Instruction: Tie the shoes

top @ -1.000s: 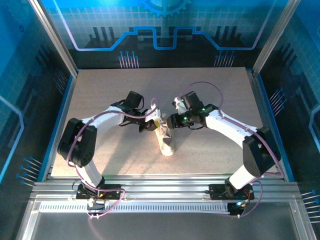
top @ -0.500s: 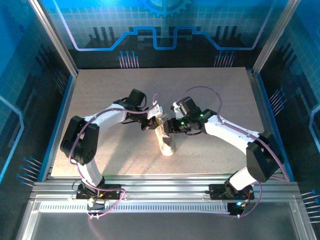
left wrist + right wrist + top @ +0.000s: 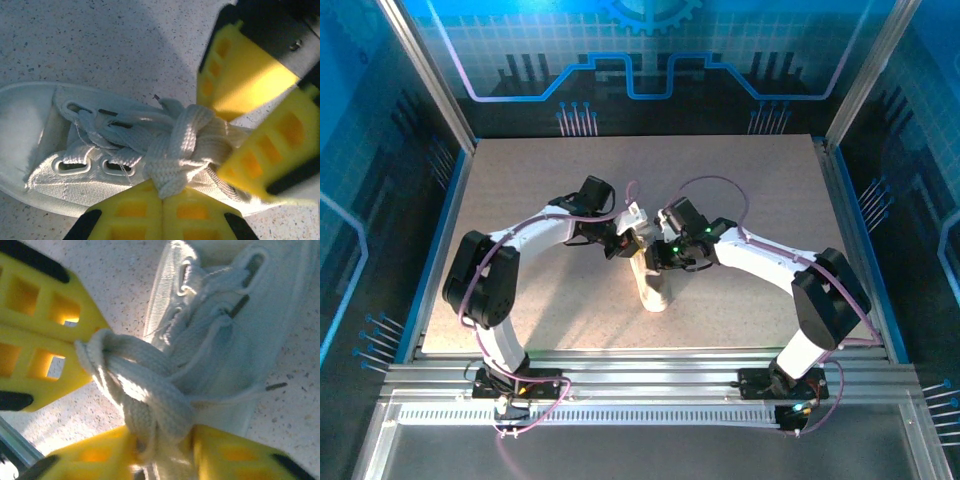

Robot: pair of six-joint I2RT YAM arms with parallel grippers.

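- The white canvas sneaker (image 3: 656, 290) is lying mid-table, between the two arms, on the speckled table (image 3: 750, 190), its toe pointing toward the arm bases.
- The left gripper (image 3: 161, 192), its cut-out yellow fingers pressed together, is pinching the flat woven laces (image 3: 182, 145).
- The right gripper (image 3: 162, 442) is closing around the same bunched laces from the opposite side.

Both arms arch in from the near edge. The left arm (image 3: 485, 285) rises from 7 o'clock, elbow out at 9, forearm aimed toward 3. The right arm (image 3: 770, 262) climbs from 5 o'clock, elbow out at 3, forearm aimed toward 9. The wrists nearly meet at table centre. The left gripper (image 3: 623, 245) has its fingers (image 3: 142, 196) pressed flat together, pinching the laces (image 3: 175, 150). At its 4 o'clock, the right gripper (image 3: 650, 258) has its fingers (image 3: 235, 452) closing around the same bundle.
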